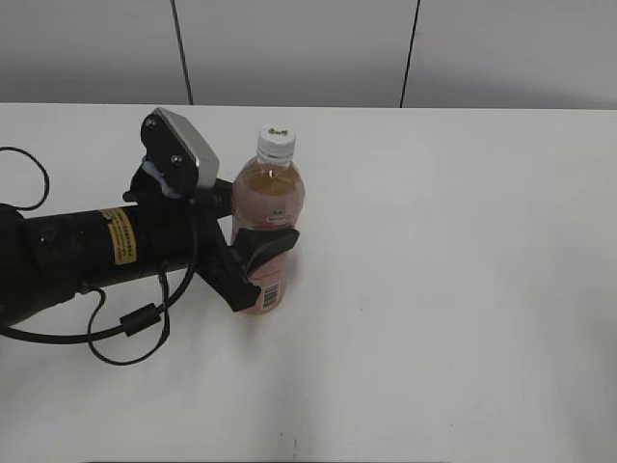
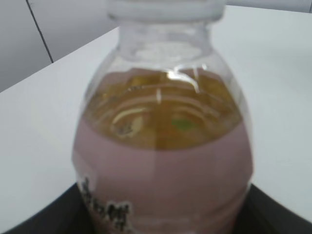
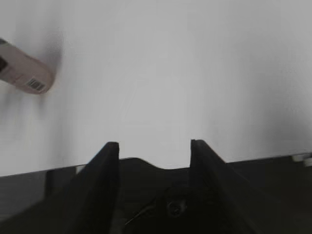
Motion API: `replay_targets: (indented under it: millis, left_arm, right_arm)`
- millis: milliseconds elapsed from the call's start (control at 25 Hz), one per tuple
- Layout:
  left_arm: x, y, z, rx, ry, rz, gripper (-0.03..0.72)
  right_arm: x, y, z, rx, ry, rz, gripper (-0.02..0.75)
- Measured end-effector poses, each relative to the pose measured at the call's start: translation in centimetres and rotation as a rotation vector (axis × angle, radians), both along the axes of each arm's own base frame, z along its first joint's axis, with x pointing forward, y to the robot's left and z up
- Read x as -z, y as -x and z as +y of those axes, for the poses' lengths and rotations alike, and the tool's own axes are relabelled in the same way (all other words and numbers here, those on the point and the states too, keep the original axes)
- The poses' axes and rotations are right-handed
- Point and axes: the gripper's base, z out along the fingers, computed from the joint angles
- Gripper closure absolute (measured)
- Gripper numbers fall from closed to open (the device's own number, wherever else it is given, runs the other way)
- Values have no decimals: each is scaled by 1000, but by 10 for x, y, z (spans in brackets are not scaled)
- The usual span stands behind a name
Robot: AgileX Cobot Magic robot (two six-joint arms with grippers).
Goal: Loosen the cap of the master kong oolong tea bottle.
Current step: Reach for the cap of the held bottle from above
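Note:
The master kong oolong tea bottle (image 1: 268,217) stands upright on the white table, amber tea above a pink label. Its white cap (image 1: 276,142) with a small dark mark is on top. My left gripper (image 1: 260,253) is shut on the bottle's middle, its black fingers on both sides of the label. In the left wrist view the bottle (image 2: 163,161) fills the frame and the cap's lower edge (image 2: 165,9) shows at the top. My right gripper (image 3: 154,144) is open and empty above bare table; the bottle's bottom end with barcode (image 3: 24,73) shows at far left. The right arm is not in the exterior view.
The left arm's black cables (image 1: 125,323) loop on the table at the left. The white table (image 1: 453,270) stretches to the right of the bottle. A grey panelled wall (image 1: 308,48) runs behind the far edge.

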Motion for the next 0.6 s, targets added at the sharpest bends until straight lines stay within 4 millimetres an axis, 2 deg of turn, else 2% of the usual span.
replay_targets:
  millis: [280,480,520,600]
  left_arm:
    - [0,0,0,5,-8,-1,279]
    - [0,0,0,5,-8,-1,279]
    - [-1,1,0,5,-7,-2,279]
    - [-1,1,0,6,-8,-3,279]
  right_arm:
    - [-30,-52,12,-65,-238,117,381]
    - [-54,-79,19,-107,-361,132,381]
    - [-55,-89,19,-109,-386,156,381]
    - [-60,-95,21,-116,-425,158,381]
